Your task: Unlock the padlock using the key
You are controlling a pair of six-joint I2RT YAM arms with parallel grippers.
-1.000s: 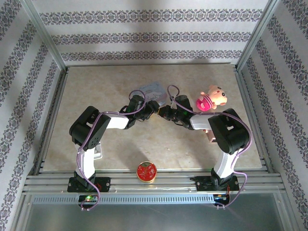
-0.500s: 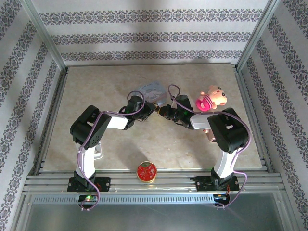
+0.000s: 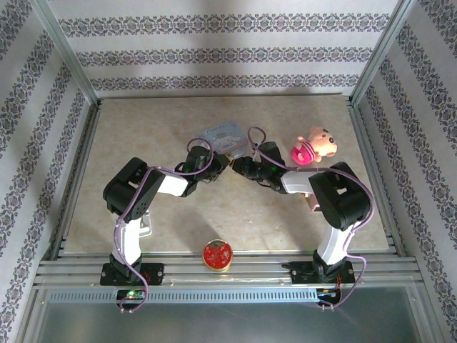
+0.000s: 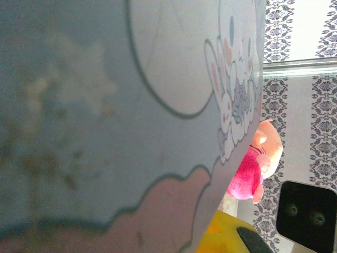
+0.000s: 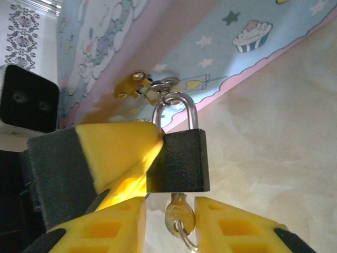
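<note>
- Hanging by its shackle [image 5: 176, 108] from a small ring [image 5: 167, 84] on the pale blue tin [image 5: 226, 47], the padlock [image 5: 179, 161] sits at the tin's near side, between my 2 arms.
- My left fingers [image 5: 152, 150] are closed together on the padlock's left edge, steadying its body.
- My right fingers [image 5: 169, 208] stand apart, 1 on each side of the key [image 5: 179, 215], not clamping it.
- The key is seated in the padlock's underside, its head pointing straight at my right fingers.
- The padlock's long axis, shackle to keyway, runs in line with my right fingers. I judge that this arm, the nearer to the key, must close and twist about that axis.
</note>
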